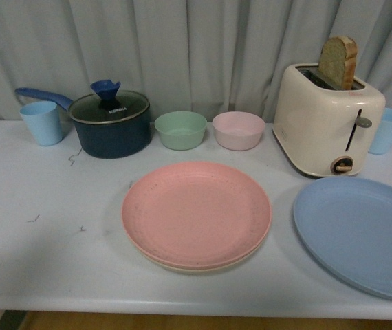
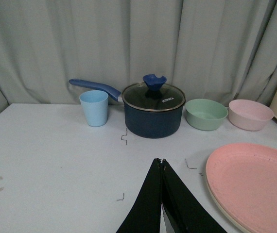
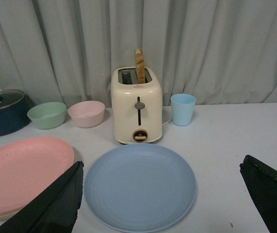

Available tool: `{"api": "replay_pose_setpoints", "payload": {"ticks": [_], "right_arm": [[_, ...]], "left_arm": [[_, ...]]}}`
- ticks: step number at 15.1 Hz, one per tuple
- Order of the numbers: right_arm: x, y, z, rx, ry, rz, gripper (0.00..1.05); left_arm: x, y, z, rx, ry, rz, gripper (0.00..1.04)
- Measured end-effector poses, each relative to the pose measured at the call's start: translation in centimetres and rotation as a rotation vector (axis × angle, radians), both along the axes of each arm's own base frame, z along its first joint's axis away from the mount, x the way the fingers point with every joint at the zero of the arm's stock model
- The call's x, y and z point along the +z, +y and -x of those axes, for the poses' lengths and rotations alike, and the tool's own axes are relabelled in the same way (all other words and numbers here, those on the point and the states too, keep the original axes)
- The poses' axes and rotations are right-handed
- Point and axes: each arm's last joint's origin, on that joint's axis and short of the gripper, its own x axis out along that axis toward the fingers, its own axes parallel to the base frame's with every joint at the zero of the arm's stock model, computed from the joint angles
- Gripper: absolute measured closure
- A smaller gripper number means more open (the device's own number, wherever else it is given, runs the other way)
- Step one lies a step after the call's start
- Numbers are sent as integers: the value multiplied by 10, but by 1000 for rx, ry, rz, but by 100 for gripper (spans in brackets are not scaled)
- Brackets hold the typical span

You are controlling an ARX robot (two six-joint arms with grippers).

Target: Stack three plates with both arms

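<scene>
Right claw (image 3: 161,167) gapes wide, blue plate (image 3: 139,187) lying ahead between its fingers. Left claw (image 2: 161,164) is closed, empty; pink plate (image 2: 255,187) atop beige plate (image 1: 196,269) just beside it.

Beige plate (image 1: 183,269) almost fully hidden under pink plate (image 1: 196,213); only a rim sliver shows. Blue plate (image 1: 357,234) clipped by the front view's right edge. Blue cup (image 1: 390,130) at the worktop's back right corner sits half behind the toaster (image 1: 323,124).
</scene>
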Motion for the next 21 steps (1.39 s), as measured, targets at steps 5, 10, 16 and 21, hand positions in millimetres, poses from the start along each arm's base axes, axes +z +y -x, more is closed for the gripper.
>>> {"api": "replay_pose_setpoints", "payload": {"ticks": [5,10,16,21], "right_arm": [[0,0,0,0,0,0,6],[0,0,0,0,0,0,6],[0,0,0,0,0,0,6],[0,0,0,0,0,0,6]], "left_arm": [[2,0,23,0,-7,0,103],[7,0,39,0,-24,0,103],[9,0,52,0,-33,0,103],[9,0,59,0,-31,0,103]]}}
